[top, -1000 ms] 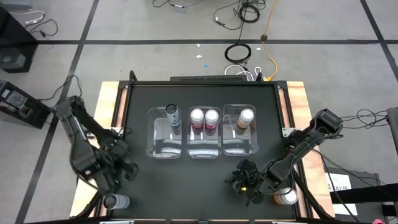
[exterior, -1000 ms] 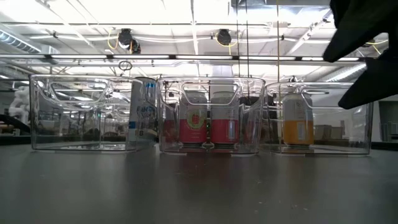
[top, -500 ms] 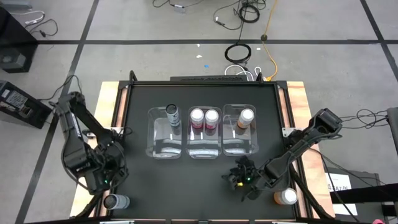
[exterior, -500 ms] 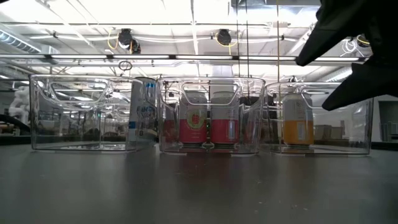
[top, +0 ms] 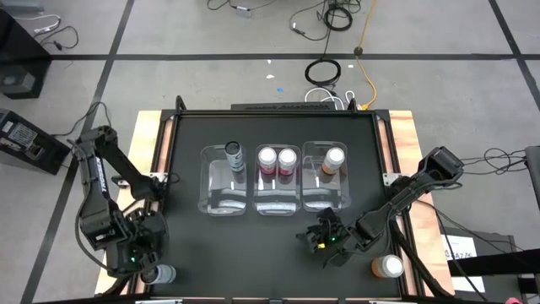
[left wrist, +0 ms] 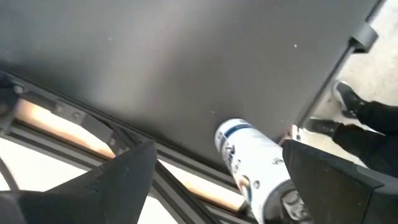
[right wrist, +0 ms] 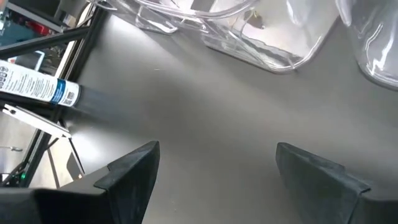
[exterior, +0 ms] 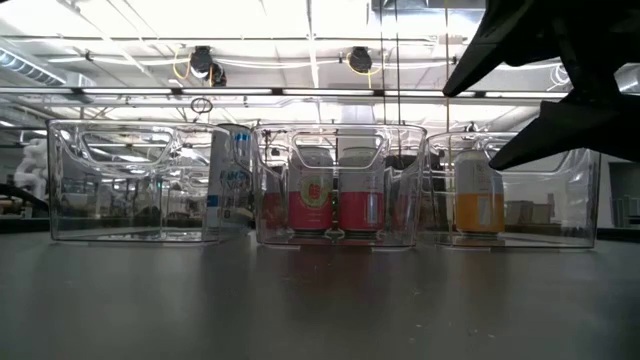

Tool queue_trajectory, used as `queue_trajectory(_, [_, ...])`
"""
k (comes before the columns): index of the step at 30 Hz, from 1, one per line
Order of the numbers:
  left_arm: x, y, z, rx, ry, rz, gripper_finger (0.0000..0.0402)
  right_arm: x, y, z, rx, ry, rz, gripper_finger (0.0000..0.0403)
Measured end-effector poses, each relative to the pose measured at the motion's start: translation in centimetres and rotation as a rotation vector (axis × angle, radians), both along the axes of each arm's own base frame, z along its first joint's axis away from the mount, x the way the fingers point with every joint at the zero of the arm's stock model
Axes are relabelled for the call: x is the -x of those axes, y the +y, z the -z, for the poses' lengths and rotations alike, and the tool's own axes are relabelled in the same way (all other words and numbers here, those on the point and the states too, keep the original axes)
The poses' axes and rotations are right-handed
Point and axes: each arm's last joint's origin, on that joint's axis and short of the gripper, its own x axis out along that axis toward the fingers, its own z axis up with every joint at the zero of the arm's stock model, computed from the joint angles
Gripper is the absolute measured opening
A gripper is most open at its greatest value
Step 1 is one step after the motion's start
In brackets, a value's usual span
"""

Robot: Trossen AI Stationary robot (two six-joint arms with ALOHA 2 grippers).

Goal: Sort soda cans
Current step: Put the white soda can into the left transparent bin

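Observation:
Three clear bins stand in a row at mid-table. The left bin (top: 226,179) holds one dark grey soda can (top: 234,154), the middle bin two pink soda cans (top: 277,160), and the right bin an orange soda can (top: 334,159); all stand upright. Another grey soda can (top: 157,274) (left wrist: 249,163) stands at the near left corner, with my open left gripper (top: 135,251) (left wrist: 217,186) just above and beside it. Another orange soda can (top: 388,267) stands at the near right corner. My open right gripper (top: 325,239) (right wrist: 217,180) (exterior: 485,110) hovers left of that can, in front of the right bin.
The black tabletop (top: 194,236) lies bare in front of the bins. Wooden rails and metal frame bars (left wrist: 56,121) run along the table's sides. A person's dark shoes (left wrist: 351,102) show on the floor past the table edge. Cables (top: 325,72) lie behind the table.
My left gripper has moved toward the near left corner, closer to the grey can there, and has rolled about its own axis. My right gripper has drifted toward the table's left. Both have stayed open. No can has moved.

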Motion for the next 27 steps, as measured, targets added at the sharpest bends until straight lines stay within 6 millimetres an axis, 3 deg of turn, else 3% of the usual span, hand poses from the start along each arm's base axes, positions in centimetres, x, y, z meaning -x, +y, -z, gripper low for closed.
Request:
queue_trajectory(12, [-0.5,-1.2,-0.2,0.126,-0.033,-0.04,0.0359,-0.3,0.2,-0.2,-0.046,-0.037,0.016,0.0313])
queue_trajectory(21, [-0.9,-3.6,2.1,0.083,0.098,0.016,0.0359,-0.3,0.2,-0.3,-0.059,-0.046,0.022,0.0313])
queue_trajectory(27, [-0.7,-4.7,2.4,0.122,0.091,0.031,0.0359,-0.3,0.2,-0.3,-0.07,-0.048,0.03,0.0313])
